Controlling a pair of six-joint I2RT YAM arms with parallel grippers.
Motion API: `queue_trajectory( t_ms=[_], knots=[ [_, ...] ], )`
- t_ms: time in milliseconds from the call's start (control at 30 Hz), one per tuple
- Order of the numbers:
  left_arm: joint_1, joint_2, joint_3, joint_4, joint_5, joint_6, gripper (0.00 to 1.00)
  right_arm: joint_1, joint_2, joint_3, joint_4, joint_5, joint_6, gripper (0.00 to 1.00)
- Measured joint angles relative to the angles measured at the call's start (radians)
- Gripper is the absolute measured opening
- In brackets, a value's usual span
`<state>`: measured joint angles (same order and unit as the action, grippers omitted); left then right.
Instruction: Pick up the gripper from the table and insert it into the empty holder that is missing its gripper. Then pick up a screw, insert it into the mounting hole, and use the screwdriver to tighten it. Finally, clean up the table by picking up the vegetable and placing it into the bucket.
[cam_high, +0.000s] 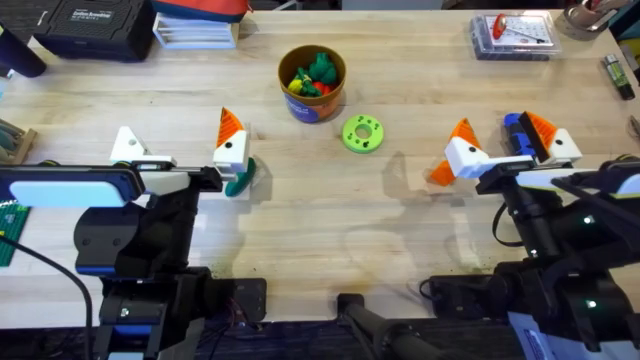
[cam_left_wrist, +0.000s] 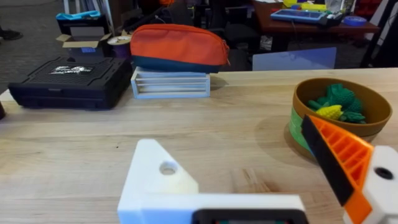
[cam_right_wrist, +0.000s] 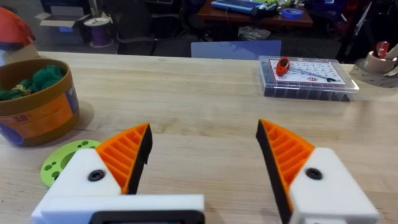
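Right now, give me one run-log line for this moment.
left gripper: open, empty | right gripper: open, over screwdriver | bucket: holds toy vegetables | green disc: on table beside bucket

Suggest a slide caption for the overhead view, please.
Both grippers, left and right, open over the table; bucket holds toy vegetables.

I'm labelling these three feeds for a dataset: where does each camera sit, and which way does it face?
Overhead: fixed above the arm bases, looking down and forward over the table; both arms show, left claw and right claw open.
Left wrist: on the left arm, facing across the table toward the bucket and black case; its own fingers show.
Right wrist: on the right arm, facing the screw box; its own fingers show.
Shared: all three show the bucket.
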<state>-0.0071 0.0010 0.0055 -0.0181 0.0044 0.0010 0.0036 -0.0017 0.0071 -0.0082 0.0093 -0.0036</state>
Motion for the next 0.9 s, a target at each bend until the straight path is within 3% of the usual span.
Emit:
queue_trajectory(
  t_ms=[400, 533, 700, 900],
  knots=[
    [0.000, 0.000, 0.001, 0.000, 0.003, 0.000, 0.986, 0.000, 0.000, 0.001, -0.008, 0.005, -0.007, 0.994],
    [0.000, 0.000, 0.037, -0.047, 0.003, 0.000, 0.985, 0.000, 0.002, 0.008, -0.023, 0.008, -0.008, 0.994],
    [0.000, 0.032, 0.229, -0.251, 0.003, 0.000, 0.985, 0.000, 0.062, 0.156, -0.247, 0.008, -0.007, 0.992],
    [0.000, 0.225, 0.552, -0.633, 0.003, -0.002, 0.985, 0.000, 0.238, 0.498, -0.542, 0.008, -0.003, 0.993]
  ],
)
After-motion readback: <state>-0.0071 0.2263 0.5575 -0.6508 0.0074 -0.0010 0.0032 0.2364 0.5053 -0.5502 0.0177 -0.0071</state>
